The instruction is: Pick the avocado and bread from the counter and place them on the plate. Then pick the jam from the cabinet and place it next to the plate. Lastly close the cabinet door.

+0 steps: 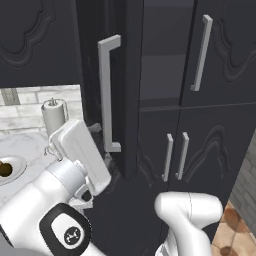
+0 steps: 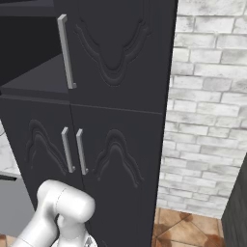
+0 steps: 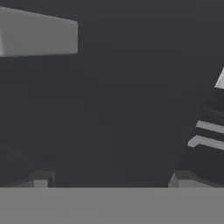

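Wide-spread hand [image 3: 109, 179] faces the black cabinet door [image 3: 113, 100], its handle [image 3: 39, 34] just beside.

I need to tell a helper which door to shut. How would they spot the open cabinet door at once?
Find the tall black cabinet right of the marble counter. Its upper left door, the cabinet door, swings out edge-on toward the robot. Its long pale bar handle sticks out, unlike the flat-shut neighbours.

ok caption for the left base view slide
Open claw beside the swung-out cabinet door and its long handle.
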Controlling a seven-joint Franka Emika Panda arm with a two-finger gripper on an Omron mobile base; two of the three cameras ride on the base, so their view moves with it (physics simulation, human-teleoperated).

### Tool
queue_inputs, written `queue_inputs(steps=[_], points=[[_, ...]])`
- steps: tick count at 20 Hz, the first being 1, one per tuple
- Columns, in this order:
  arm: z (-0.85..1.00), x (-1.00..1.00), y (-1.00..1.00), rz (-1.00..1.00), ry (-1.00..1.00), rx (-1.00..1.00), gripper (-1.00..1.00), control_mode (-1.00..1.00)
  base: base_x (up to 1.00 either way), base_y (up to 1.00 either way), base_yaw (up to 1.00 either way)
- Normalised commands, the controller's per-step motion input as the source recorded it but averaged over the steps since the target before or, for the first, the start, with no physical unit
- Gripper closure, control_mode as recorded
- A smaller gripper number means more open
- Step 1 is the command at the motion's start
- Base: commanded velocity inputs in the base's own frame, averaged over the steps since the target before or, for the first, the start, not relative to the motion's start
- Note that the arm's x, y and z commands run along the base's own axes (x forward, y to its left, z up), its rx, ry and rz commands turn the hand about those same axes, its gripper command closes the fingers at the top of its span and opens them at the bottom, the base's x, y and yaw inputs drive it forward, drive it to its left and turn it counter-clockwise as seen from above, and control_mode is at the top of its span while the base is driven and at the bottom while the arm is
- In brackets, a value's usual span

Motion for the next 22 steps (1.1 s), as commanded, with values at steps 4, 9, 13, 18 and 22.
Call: queue_inputs(steps=[4,9,13,18,22], points=[[0.24,0.0,-0.5,0.0,-0.05,0.14,-1.0,-1.0,0.0,0.0,0.0],[0.31,0.0,-0.55,0.0,-0.06,0.15,-1.0,-1.0,0.0,0.0,0.0],[0.34,0.0,-0.54,0.02,-0.06,0.15,-1.0,-1.0,0.0,0.0,0.0],[0.36,0.0,-0.54,0.07,-0.04,0.14,-1.0,-1.0,0.0,0.0,0.0],[0.35,0.0,-0.59,0.1,-0.03,0.15,-1.0,-1.0,0.0,0.0,0.0]])
